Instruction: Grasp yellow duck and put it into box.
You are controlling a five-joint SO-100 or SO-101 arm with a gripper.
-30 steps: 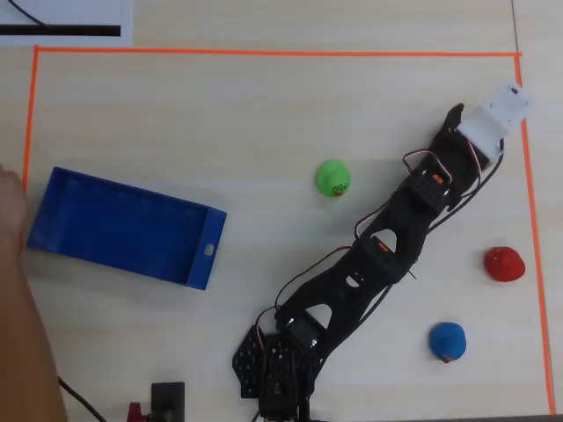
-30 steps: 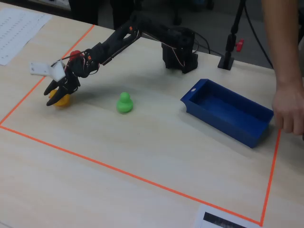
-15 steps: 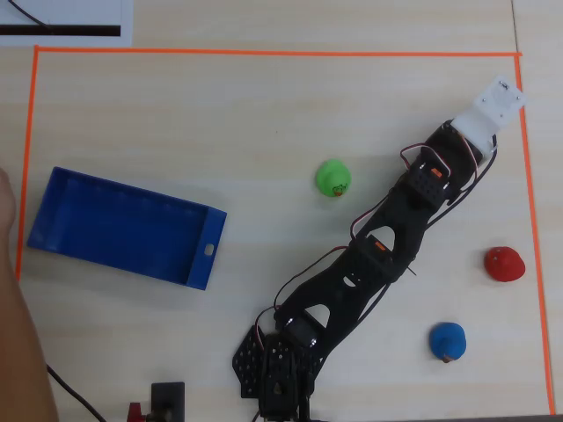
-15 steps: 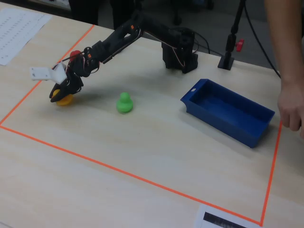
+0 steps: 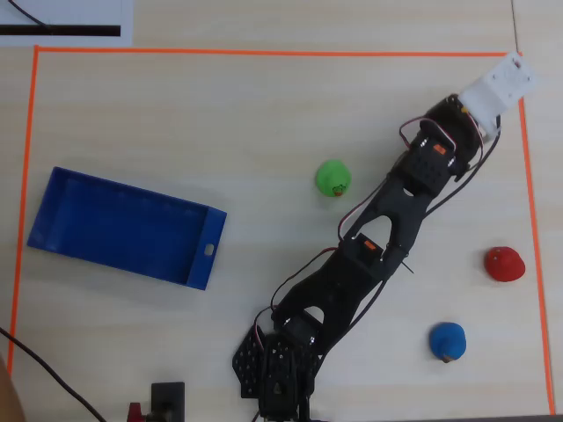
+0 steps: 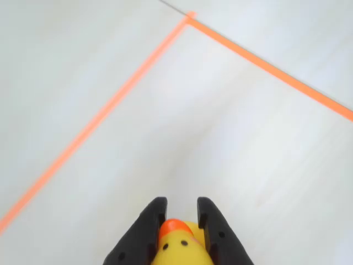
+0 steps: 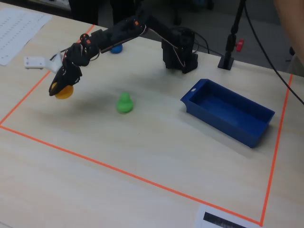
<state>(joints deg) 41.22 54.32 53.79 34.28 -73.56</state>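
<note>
My gripper (image 6: 182, 208) is shut on the yellow duck (image 6: 179, 249), whose orange beak sits between the two black fingers. In the fixed view the gripper (image 7: 60, 85) holds the duck (image 7: 64, 91) just above the table near the left tape line. In the overhead view the duck is hidden under the white wrist mount (image 5: 498, 88) at the top right corner. The dark-blue box (image 5: 123, 224) lies empty at the left of the overhead view, far from the gripper. It also shows at the right of the fixed view (image 7: 228, 111).
A green duck (image 5: 333, 178) (image 7: 125, 103) stands mid-table, between the gripper and the box. A red duck (image 5: 504, 264) and a blue duck (image 5: 447, 341) stand at the right. Orange tape (image 5: 264, 51) borders the work area. The arm's base (image 5: 280, 374) is at the bottom edge.
</note>
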